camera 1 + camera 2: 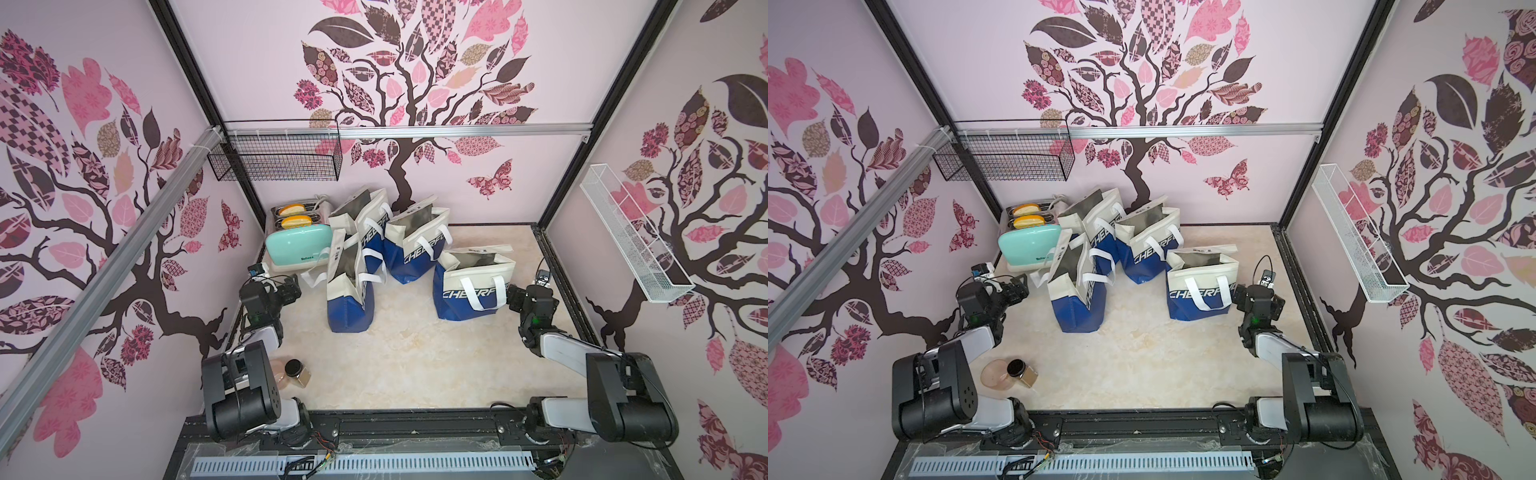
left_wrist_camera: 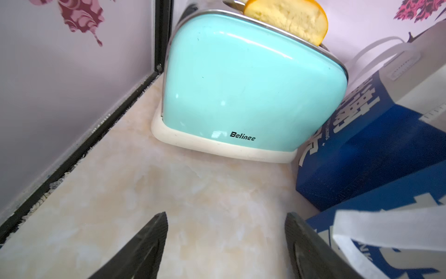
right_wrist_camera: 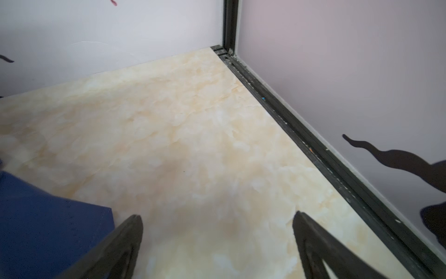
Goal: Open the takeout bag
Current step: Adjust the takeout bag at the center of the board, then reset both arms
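Note:
Several blue-and-white takeout bags stand on the marble tabletop in both top views, all with their mouths gaping and grey lining showing. The nearest left bag (image 1: 349, 291) has a white handle drooping toward my left gripper (image 1: 297, 286), which hovers just left of it. In the left wrist view the left gripper (image 2: 226, 215) is open with only tabletop between its fingers, and the bag's handle (image 2: 386, 236) lies beside one finger. My right gripper (image 1: 510, 297) sits at the right side of the right bag (image 1: 469, 286). It is open (image 3: 217, 214) and empty, next to the bag's blue corner (image 3: 36, 217).
A mint toaster (image 1: 293, 245) holding bread stands at the back left, close ahead of the left gripper. A black-lidded jar (image 1: 297, 372) sits near the left arm's base. A black wire basket (image 1: 274, 156) and a white wire shelf (image 1: 631, 237) hang on the walls.

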{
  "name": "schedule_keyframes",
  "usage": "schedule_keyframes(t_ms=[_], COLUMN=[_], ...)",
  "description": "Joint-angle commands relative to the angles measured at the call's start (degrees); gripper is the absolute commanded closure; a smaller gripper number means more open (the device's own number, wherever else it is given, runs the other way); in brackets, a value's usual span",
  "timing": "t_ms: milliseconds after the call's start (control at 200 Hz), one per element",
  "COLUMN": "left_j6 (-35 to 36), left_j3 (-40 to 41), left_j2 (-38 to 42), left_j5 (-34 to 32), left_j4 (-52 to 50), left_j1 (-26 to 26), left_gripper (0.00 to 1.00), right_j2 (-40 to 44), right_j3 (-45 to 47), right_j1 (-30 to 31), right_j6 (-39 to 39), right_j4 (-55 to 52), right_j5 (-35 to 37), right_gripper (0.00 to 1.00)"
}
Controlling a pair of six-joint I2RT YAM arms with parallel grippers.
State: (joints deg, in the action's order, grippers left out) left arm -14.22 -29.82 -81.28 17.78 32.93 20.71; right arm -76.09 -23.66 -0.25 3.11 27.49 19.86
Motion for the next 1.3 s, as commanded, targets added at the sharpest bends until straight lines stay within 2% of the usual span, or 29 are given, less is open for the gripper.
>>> schedule_keyframes(t_ms=[0, 110, 195, 250, 330, 385, 495, 540, 630, 715, 795, 875, 1010, 1105, 1295], left_j6=[-2.07, -0.26, 10.63, 11.47, 8.69, 8.08, 10.22, 10.66, 9.99, 10.49, 10.18, 10.35, 10.43, 10.35, 10.12], left_j3=[0.47, 3.39, 5.99, 6.56, 8.36, 8.47, 8.44, 8.8, 10.44, 9.41, 10.2, 9.64, 9.62, 9.61, 9.27], left_j2=[-1.08, 0.34, 2.3, 1.97, -0.3, -2.49, -4.92, -5.21, -9.72, -7.21, -8.73, -7.41, -7.59, -7.81, -7.85], left_j5=[2.51, 3.05, -6.77, -8.72, -10.4, -11.86, -9.28, -11.84, -14.25, -14.74, -14.96, -15.14, -15.04, -15.31, -17.08], left_j4=[8.03, 6.92, 3.26, 4.61, 12.22, 13.75, 16.11, 16.83, 25.4, 18.49, 23.0, 19.37, 19.6, 19.97, 19.36], left_j1=[-0.33, -1.97, -10.43, -13.03, -13.12, -13.15, -13.72, -14.94, -15.61, -15.79, -15.79, -15.78, -15.79, -15.79, -16.04], left_gripper=[0.21, 0.23, 0.2, 0.19, 0.19, 0.19, 0.19, 0.18, 0.16, 0.16, 0.16, 0.15, 0.14, 0.14, 0.12], right_j2=[-0.06, -0.1, -0.36, -0.63, -0.81, -0.94, -1.24, -1.33, -2.38, -4.59, -6.03, -7.35, -13.22, -11.85, -12.69], right_j3=[-0.41, -0.18, -0.01, 0.25, 0.26, 0.4, 0.72, 0.72, 0.37, 1.84, 2.71, 2.42, 2.48, 1.12, 0.21], right_j1=[-0.57, -0.63, -0.58, -0.62, -0.62, -0.58, -0.55, -0.58, -0.57, -0.58, -0.57, -0.61, -0.54, -0.4, -0.06], right_j6=[-2.12, -2.42, -2.52, -2.51, -2.55, -2.5, -2.25, -2.39, -2.51, -1.96, -1.89, -2.28, -4.01, -4.08, -4.51], right_j4=[3.78, 4.66, 5.71, 6.87, 7.31, 7.81, 9.07, 9.33, 10.63, 15.88, 18.74, 19.53, 26.09, 21.02, 20.47], right_j5=[-5.44, -8.91, -10.01, -10.32, -11.2, -11.42, -11.49, -11.55, -11.66, -11.68, -12.0, -13.05, -17.07, -17.29, -17.25], right_gripper=[0.01, 0.0, 0.0, 0.0, 0.0, 0.0, 0.01, 0.0, 0.0, 0.01, 0.01, 0.0, 0.01, 0.01, 0.0])
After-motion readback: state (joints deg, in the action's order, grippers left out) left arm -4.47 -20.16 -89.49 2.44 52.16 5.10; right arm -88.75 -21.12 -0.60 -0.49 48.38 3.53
